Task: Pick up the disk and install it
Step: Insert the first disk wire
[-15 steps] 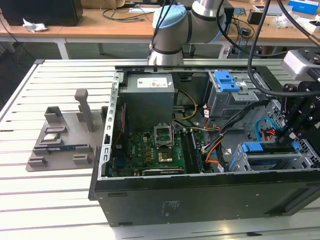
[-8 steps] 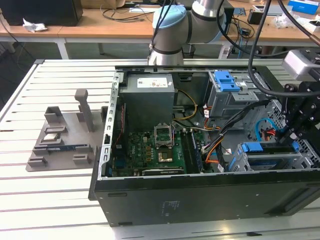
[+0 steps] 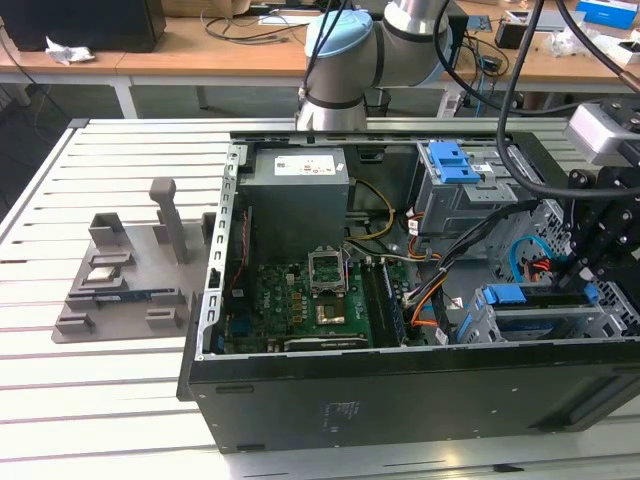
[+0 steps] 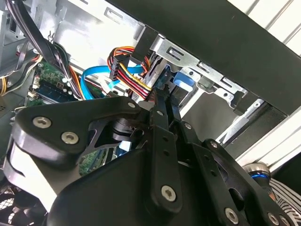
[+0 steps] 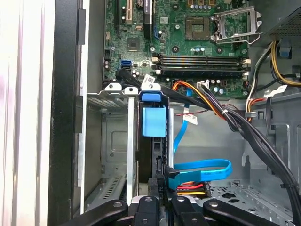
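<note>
Black jaws clamp together on the disk [image 5: 153, 141] standing edge-up in its metal bay [image 5: 113, 101].

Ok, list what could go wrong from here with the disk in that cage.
1. The blue data cable and the red-and-yellow power wires lie right beside the pincer; arm motion could snag them.
2. The disk sits edge-on in a narrow slot of the metal cage; a slight tilt might jam its blue rails.
</note>
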You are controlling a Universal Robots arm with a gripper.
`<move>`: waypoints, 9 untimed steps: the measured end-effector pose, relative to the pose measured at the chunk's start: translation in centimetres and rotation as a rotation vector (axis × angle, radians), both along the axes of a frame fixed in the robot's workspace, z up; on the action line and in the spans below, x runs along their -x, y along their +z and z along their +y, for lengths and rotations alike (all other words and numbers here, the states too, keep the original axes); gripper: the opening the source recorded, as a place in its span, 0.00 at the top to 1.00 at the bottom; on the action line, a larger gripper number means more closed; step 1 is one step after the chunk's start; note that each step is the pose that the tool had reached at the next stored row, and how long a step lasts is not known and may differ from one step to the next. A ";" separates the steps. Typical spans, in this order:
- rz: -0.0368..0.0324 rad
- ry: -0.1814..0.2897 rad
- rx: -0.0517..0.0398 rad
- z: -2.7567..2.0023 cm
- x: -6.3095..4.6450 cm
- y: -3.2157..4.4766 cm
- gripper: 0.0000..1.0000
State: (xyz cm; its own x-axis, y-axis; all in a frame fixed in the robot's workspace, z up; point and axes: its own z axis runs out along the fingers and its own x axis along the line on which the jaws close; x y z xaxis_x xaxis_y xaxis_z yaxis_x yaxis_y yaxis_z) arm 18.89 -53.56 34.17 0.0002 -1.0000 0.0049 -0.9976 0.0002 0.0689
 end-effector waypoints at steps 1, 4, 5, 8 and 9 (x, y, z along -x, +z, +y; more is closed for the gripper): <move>0.0000 0.000 -0.0002 0.00 0.0 0.00 0.83; 0.0000 0.000 -0.0003 0.00 0.0 0.00 0.83; 0.0000 0.000 -0.0003 0.00 0.0 0.00 0.83; 0.0000 0.000 -0.0003 0.03 0.0 0.00 0.83; 0.0000 0.000 -0.0007 0.03 0.0 -0.01 0.83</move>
